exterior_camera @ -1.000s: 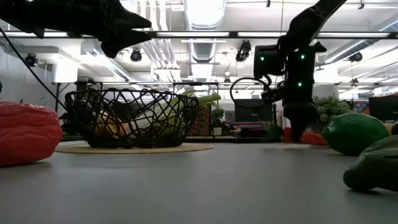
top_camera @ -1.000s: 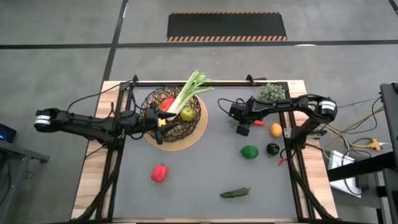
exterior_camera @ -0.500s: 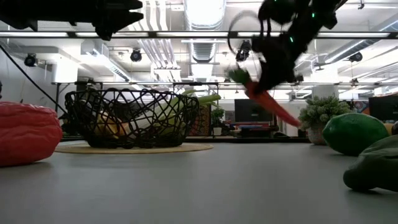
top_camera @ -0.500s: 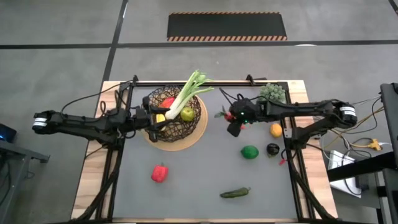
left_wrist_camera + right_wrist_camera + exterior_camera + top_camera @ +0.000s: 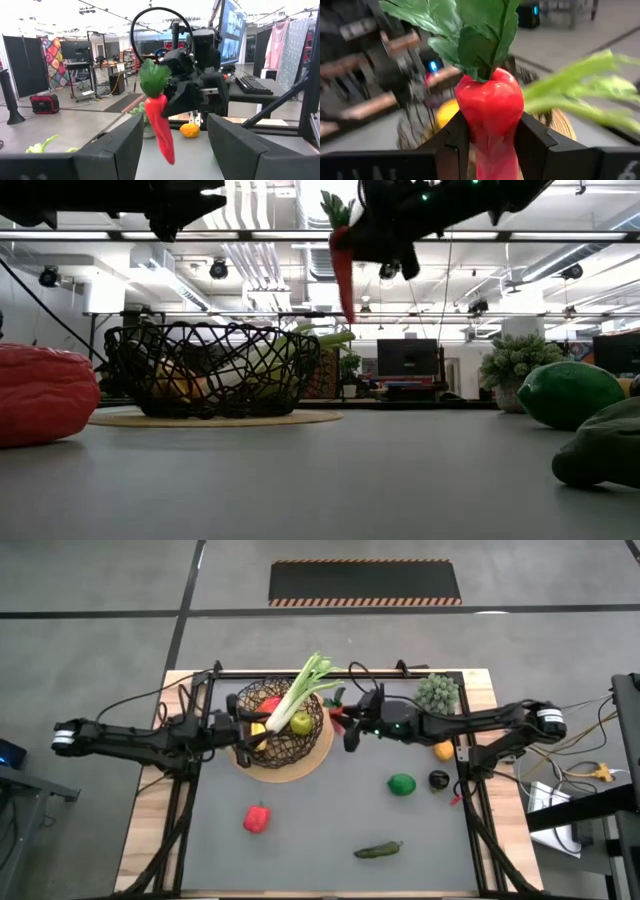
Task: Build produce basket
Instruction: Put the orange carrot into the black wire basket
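The dark wire basket (image 5: pixel 282 727) on its tan disc holds the leek (image 5: pixel 304 691), a green apple (image 5: pixel 300 723), a red pepper and a yellow lemon. My right gripper (image 5: pixel 350 730) is shut on the red-orange carrot (image 5: pixel 343 275), high above the table just right of the basket. The carrot also shows in the left wrist view (image 5: pixel 160 127). My left gripper (image 5: pixel 243 730) is open and empty over the basket's left side. Its fingers stand apart in the left wrist view (image 5: pixel 175 165). My right gripper pinches the carrot's thick top end (image 5: pixel 490 107), just below the green leaves (image 5: pixel 465 30), between its two fingers (image 5: pixel 452 145). The fingers come about level from the table's right side and lie across the carrot. The carrot hangs clear of the table, leaves up, tip down.
On the grey mat lie a red pepper (image 5: pixel 257 817), a dark cucumber (image 5: pixel 378 850), a lime (image 5: pixel 401 783), a dark eggplant (image 5: pixel 438 779) and an orange-yellow fruit (image 5: pixel 444 749). The spiky grey-green plant (image 5: pixel 437 690) stands at the far right.
My right gripper has lifted the carrot off the table at the right and carried it up and toward the left, to beside the basket. The carrot has swung from slanting to hanging tip down.
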Controlling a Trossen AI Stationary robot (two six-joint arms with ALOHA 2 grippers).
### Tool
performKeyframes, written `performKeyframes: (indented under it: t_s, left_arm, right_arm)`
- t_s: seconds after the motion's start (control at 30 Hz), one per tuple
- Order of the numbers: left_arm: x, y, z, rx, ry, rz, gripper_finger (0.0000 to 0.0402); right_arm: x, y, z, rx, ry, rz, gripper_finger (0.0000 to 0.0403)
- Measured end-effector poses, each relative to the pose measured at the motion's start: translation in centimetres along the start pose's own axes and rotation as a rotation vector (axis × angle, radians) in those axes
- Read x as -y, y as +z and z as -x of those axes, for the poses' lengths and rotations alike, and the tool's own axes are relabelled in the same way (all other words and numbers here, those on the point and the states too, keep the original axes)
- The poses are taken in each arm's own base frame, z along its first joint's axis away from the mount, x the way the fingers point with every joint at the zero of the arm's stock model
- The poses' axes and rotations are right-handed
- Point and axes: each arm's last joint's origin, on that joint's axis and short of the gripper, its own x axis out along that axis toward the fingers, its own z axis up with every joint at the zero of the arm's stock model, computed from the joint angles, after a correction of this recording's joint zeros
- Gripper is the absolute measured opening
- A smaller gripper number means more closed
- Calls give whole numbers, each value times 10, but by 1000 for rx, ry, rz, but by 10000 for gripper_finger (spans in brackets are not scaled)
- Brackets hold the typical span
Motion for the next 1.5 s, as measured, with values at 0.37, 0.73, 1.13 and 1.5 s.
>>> performKeyframes:
  t_s: [0.37, 0.73, 1.13, 1.5]
  left_arm:
    - [-1, 3, 4, 16, 1, 4, 202]
    - [-2, 5, 6, 29, 2, -18, 202]
    - [-2, 6, 7, 33, 2, -18, 202]
    - [-2, 6, 6, 31, 2, -19, 202]
  right_arm:
    - [-2, -17, -43, 327, -105, -108, 108]
    - [8, -49, -98, 395, -357, -69, 110]
    - [6, -63, -128, 386, -484, -32, 137]
    - [7, -75, -139, 361, -499, -49, 206]
